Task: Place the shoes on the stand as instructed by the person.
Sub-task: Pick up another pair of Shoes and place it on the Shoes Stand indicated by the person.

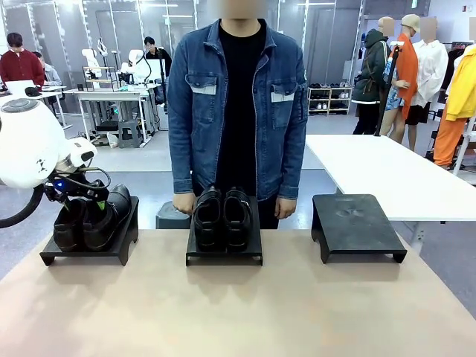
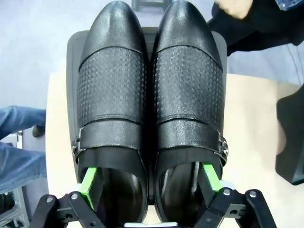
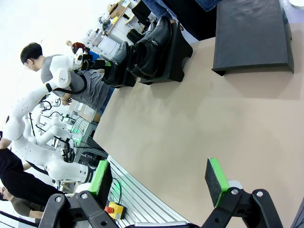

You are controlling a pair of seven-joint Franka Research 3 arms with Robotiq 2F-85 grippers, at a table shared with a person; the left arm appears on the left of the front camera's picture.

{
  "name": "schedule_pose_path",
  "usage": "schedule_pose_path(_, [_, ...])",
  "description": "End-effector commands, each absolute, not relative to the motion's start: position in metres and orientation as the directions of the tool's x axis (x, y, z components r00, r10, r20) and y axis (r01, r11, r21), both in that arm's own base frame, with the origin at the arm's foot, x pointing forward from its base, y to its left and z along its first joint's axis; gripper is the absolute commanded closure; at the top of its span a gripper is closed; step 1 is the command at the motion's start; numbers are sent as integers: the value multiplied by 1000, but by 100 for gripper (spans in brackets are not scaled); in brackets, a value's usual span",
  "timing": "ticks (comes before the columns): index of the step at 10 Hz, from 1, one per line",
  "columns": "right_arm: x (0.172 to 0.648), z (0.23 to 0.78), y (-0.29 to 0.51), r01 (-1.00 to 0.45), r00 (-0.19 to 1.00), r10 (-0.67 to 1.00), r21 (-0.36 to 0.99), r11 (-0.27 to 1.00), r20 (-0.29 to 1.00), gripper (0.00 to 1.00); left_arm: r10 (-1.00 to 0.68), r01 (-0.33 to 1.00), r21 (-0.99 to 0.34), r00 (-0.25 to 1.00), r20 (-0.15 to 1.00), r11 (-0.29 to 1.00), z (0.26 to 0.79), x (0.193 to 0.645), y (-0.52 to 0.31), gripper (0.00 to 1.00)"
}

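The strap pair of shoes (image 1: 97, 219) (image 2: 149, 85) stands side by side on the left black stand (image 1: 89, 249) (image 2: 73, 52). My left gripper (image 1: 74, 197) (image 2: 151, 183) is at the heels. Its jaws are open wide, with one green fingertip (image 2: 90, 183) dipped into each shoe's opening. A second pair of shoes (image 1: 222, 216) (image 3: 154, 40) sits on the middle stand (image 1: 223, 254). The right stand (image 1: 357, 223) (image 3: 254, 33) is bare. My right gripper (image 3: 159, 183) hangs open over the table's near side, holding nothing. The person (image 1: 238, 97) stands behind the middle stand, hands (image 1: 183, 202) down at the table's far edge.
A white table (image 1: 387, 171) stands behind the right stand. The tan tabletop (image 1: 245, 312) is bare in front of the stands. A red stop button (image 3: 110, 209) sits below the table's near edge. Other people stand farther back.
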State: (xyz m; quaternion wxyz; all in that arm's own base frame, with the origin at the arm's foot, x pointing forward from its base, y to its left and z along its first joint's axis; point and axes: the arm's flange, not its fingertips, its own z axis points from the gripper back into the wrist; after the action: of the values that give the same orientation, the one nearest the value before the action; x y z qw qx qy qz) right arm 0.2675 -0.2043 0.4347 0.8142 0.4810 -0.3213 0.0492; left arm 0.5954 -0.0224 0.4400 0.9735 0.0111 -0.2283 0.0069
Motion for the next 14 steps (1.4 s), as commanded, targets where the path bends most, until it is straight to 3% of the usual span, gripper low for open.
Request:
schedule_pose_path(1, [268,435,-206,-411,775,-228,744,526,589,0,42,-19,-72,942,332,997,472,585,3,0])
schedule_pose_path(3, [268,435,-206,-411,775,-228,744,526,589,0,98,-44,-179,947,305,983,502,563,47,0])
schedule_pose_path(6, [268,435,-206,-411,775,-228,744,526,589,0,99,2,-445,974,202,895,521,503,128,0])
schedule_pose_path(9, [268,435,-206,-411,775,-228,744,526,589,0,168,-7,-708,973,158,706,504,433,192,0])
schedule_pose_path(11, [268,435,-206,-411,775,-228,744,526,589,0,213,-4,-826,967,140,563,484,383,186,0])
schedule_pose_path(14, [268,435,-206,-411,775,-228,744,526,589,0,103,22,-947,993,58,321,437,336,189,0])
